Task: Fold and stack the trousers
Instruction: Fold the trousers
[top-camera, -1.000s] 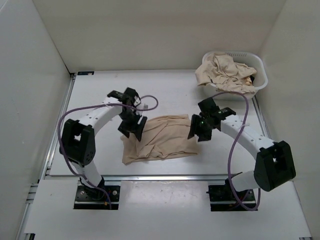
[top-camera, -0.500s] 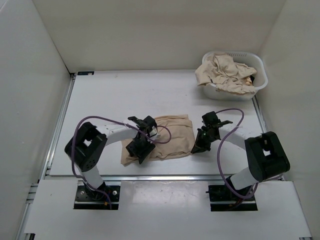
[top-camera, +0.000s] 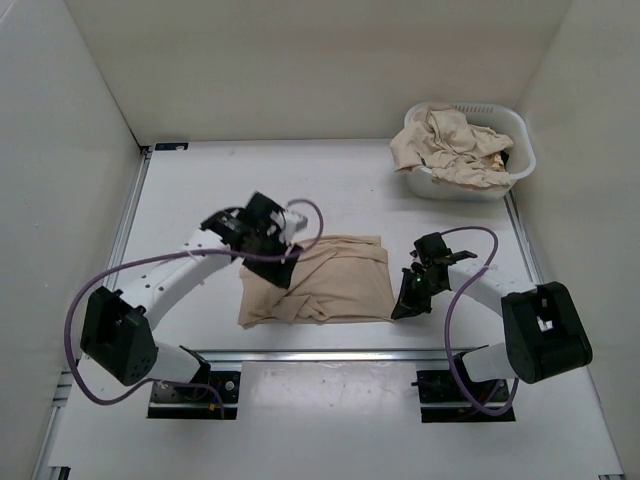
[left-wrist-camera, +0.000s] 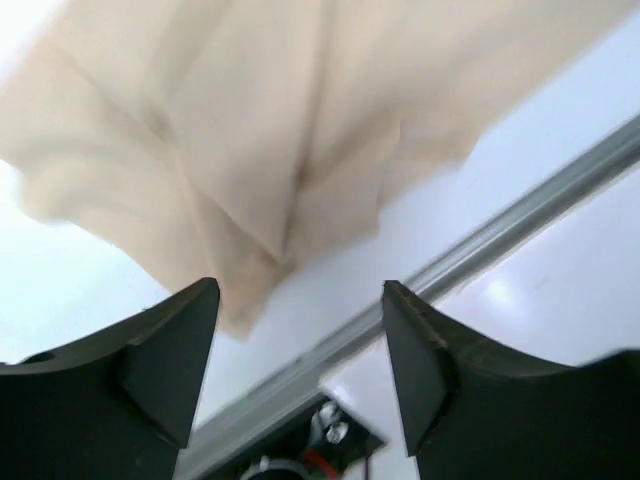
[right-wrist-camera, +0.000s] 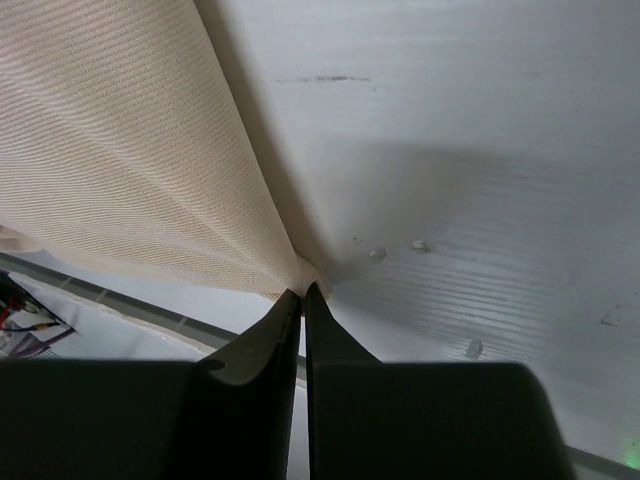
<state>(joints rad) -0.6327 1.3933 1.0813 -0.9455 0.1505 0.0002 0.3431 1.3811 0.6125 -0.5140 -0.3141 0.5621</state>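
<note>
The beige trousers (top-camera: 320, 282) lie loosely folded on the white table, in the middle near the front rail. My left gripper (top-camera: 270, 255) hovers over their left far part. In the left wrist view this gripper (left-wrist-camera: 300, 305) is open with nothing between its fingers, and the trousers (left-wrist-camera: 250, 130) lie below it, blurred. My right gripper (top-camera: 406, 300) is low at the trousers' right near corner. In the right wrist view it (right-wrist-camera: 303, 292) is shut on a pinch of that corner, and the trousers (right-wrist-camera: 130, 150) stretch away to the left.
A white basket (top-camera: 516, 150) stands at the back right, piled with more beige clothes (top-camera: 450, 145). A metal rail (top-camera: 330, 352) runs along the near edge of the table. White walls enclose the left, back and right sides.
My right gripper came down to the trousers' right near corner and shut on it. My left gripper dipped to the left near corner, then moved back up over the left far part, still open.
</note>
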